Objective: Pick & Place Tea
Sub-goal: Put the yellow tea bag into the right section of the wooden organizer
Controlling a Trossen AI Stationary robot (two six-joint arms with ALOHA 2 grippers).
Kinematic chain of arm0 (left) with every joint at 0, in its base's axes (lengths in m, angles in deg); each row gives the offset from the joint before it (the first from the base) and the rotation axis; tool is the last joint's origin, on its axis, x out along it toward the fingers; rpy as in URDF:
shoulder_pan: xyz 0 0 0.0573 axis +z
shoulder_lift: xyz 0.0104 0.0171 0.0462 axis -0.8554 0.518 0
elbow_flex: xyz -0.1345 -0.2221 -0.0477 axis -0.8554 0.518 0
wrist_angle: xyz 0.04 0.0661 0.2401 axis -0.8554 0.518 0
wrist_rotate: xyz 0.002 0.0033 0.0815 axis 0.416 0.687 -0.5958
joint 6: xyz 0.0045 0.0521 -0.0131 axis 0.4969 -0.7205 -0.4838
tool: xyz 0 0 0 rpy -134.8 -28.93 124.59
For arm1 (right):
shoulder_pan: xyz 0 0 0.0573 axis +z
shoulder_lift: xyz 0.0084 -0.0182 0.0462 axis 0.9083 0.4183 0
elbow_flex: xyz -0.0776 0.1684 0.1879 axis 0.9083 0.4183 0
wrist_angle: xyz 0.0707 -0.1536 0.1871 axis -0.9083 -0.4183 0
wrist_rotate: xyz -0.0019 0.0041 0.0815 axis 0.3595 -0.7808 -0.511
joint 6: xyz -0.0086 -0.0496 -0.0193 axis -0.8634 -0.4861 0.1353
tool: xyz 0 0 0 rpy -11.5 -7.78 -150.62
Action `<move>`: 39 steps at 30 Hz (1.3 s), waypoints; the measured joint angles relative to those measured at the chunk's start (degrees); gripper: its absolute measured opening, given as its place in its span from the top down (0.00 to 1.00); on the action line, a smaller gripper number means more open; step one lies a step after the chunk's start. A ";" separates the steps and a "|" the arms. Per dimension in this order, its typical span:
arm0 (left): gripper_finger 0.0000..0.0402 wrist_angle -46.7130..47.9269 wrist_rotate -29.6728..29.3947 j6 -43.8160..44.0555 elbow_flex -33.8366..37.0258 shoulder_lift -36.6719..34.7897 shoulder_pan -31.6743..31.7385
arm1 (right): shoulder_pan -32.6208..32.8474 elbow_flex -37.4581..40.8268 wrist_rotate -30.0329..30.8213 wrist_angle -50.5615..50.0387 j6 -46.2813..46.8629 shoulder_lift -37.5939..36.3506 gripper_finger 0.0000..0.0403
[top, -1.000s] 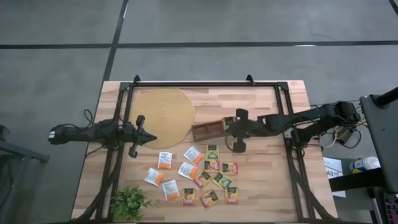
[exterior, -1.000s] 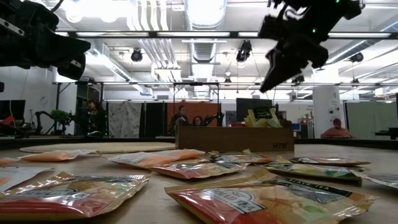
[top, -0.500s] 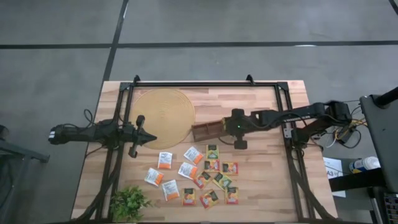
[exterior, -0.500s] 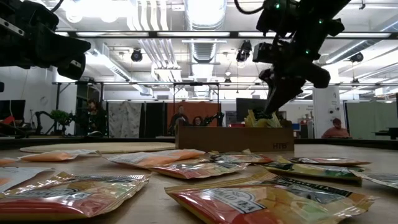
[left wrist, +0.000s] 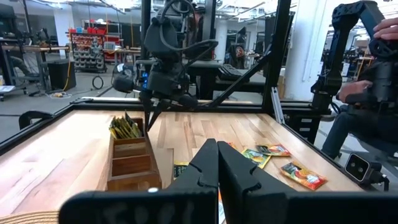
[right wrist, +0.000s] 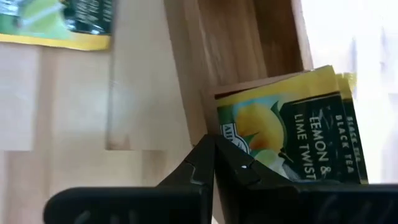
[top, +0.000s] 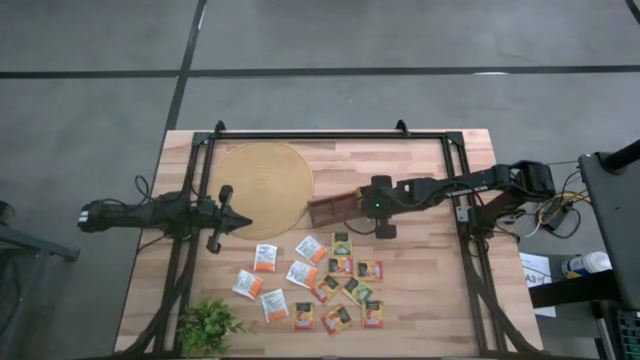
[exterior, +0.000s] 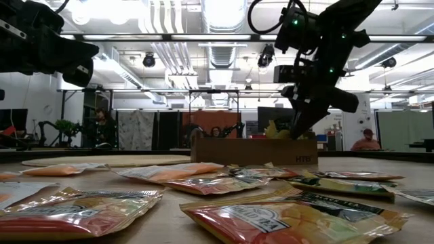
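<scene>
Pressing closed, empty jaws onto green sachets [right wrist: 298,134] in the tray [top: 332,208], the right gripper [top: 357,207] seats them; left gripper [top: 243,221] waits closed.

Tea sachets [top: 325,288] loose on the table [top: 420,300] before the wooden tray [top: 330,209], plant [top: 208,326] at the front-left corner.

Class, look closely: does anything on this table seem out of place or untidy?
Mostly the tea sachets: they lie scattered at odd angles on the table, while only a few stand in the wooden tray, under the shut right gripper.
</scene>
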 joint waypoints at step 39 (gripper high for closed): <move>1.00 0.00 -0.02 0.00 0.00 0.00 0.04 | -1.97 -1.16 2.87 -0.28 -2.31 2.10 0.98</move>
